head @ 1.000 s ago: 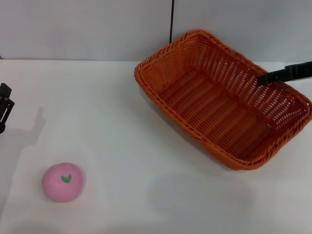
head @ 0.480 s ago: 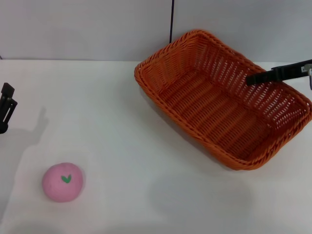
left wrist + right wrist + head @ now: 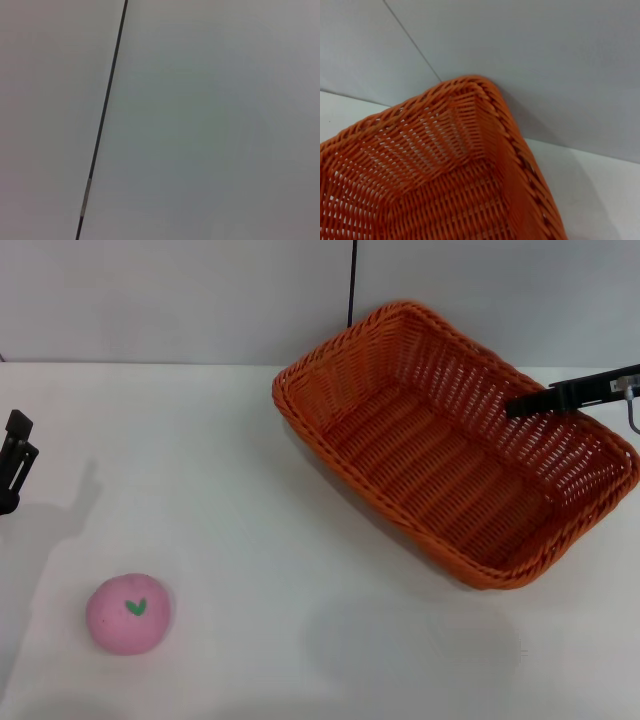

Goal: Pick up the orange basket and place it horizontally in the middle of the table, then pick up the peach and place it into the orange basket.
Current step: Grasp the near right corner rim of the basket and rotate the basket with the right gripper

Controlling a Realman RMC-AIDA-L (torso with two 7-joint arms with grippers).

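Right end effector [image 3: 512, 408] deeper over the orange basket [image 3: 440, 470]; basket seemingly nudged slightly left; left end effector [image 3: 12, 462] marginally shifted

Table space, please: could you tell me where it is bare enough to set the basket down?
The table is bare between the peach and the basket, and along the near edge. The far right is crowded: the basket lies there, with the right end effector over it.
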